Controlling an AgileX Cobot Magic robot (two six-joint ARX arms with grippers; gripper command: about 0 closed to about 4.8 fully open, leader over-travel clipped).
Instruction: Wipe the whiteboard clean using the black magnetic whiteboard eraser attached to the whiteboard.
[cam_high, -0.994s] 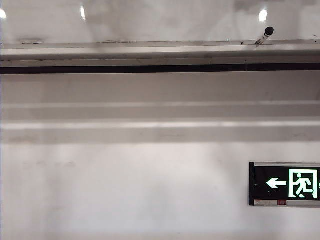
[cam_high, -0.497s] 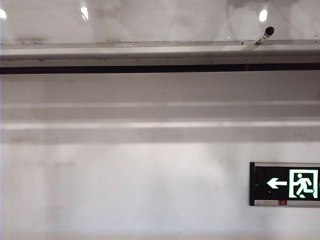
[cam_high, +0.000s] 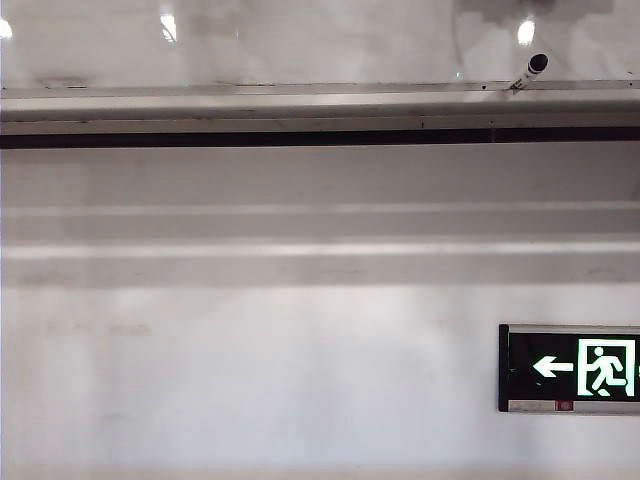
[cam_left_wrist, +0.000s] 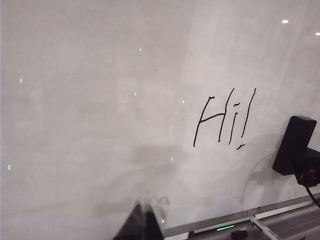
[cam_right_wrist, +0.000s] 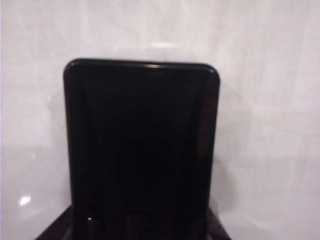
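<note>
The whiteboard (cam_left_wrist: 100, 100) is glossy white and bears a black handwritten "Hi!" (cam_left_wrist: 225, 120). The black magnetic whiteboard eraser (cam_left_wrist: 295, 145) sits on the board beside the writing. My right gripper (cam_left_wrist: 307, 172) is at its lower end. In the right wrist view the eraser (cam_right_wrist: 142, 150) fills the middle. My right gripper (cam_right_wrist: 137, 227) has its dark fingers (cam_right_wrist: 52, 231) tight against both long sides, with no gap showing. My left gripper (cam_left_wrist: 146, 216) hovers close to the board near the tray rail (cam_left_wrist: 285, 207), fingertips together and empty. Neither gripper shows in the exterior view.
In the exterior view a strip of the whiteboard (cam_high: 300, 40) runs above the silver tray rail (cam_high: 300, 105). A marker (cam_high: 530, 70) leans on the rail at the right. Below are the matte wall (cam_high: 250, 380) and a green exit sign (cam_high: 570, 368).
In the exterior view a dark reflection at the whiteboard's upper right has grown and darkened. Everything else there stays as it was.
</note>
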